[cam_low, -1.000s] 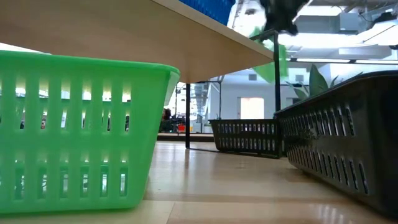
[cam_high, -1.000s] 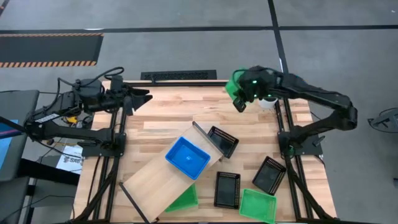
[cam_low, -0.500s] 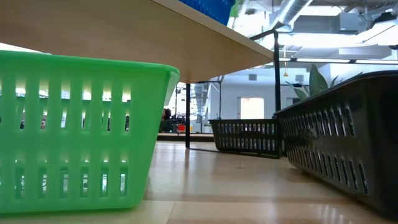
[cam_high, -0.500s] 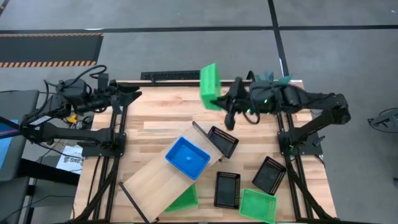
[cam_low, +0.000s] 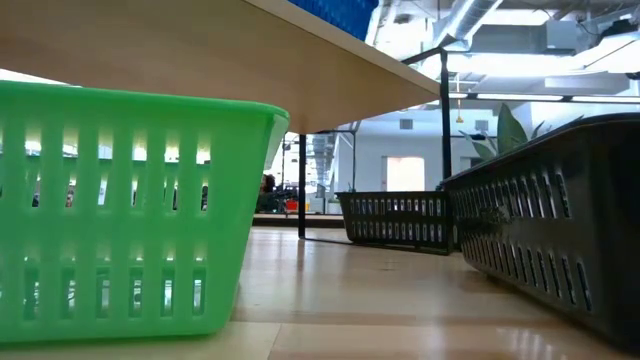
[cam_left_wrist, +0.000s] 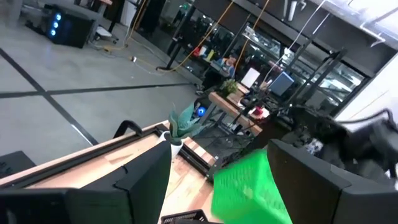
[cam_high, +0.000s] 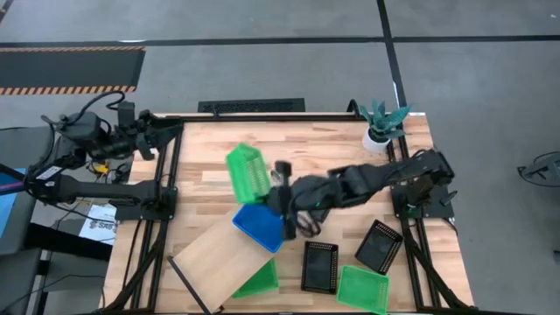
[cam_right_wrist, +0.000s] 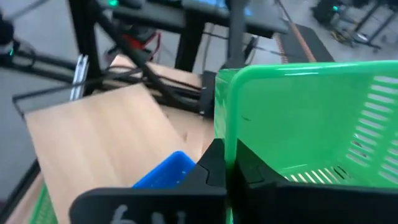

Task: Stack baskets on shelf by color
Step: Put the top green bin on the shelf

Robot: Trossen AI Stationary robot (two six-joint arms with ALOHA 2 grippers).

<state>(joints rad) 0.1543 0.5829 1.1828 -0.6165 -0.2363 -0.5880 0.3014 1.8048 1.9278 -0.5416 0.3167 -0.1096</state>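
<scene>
My right gripper (cam_high: 268, 184) reaches over the table's middle, shut on a green basket (cam_high: 246, 172) that it carries just beyond the blue basket (cam_high: 260, 225). The blue basket rests on the shelf (cam_high: 214, 254), a pale plank lying slantwise on the table. Another green basket (cam_high: 259, 280) sits partly under the plank's near side, and a third green basket (cam_high: 361, 289) lies at the near edge. Three black baskets (cam_high: 319, 265) (cam_high: 378, 245) stand on the table. My left gripper (cam_high: 173, 131) waits open at the far left corner. My right gripper holds the green basket by one side wall near its rim (cam_right_wrist: 225, 127), with one finger (cam_right_wrist: 213, 167) outside the wall and the other inside. The fingers come level from the table's right. The basket is lifted clear and tipped on its side.
A white-potted plant (cam_high: 379, 124) stands at the far right corner. In the low view a green basket (cam_low: 120, 215) fills the foreground under the plank (cam_low: 250, 60), with black baskets (cam_low: 550, 235) (cam_low: 395, 218) to the right. Bare tabletop (cam_high: 210, 162) lies at the far left.
My right gripper has swung the green basket from beside the plant at the far right, toward the table's left and near side, down to just beyond the blue basket on the plank. The basket has turned about in the hold. My left arm has drawn back slightly toward the left.
</scene>
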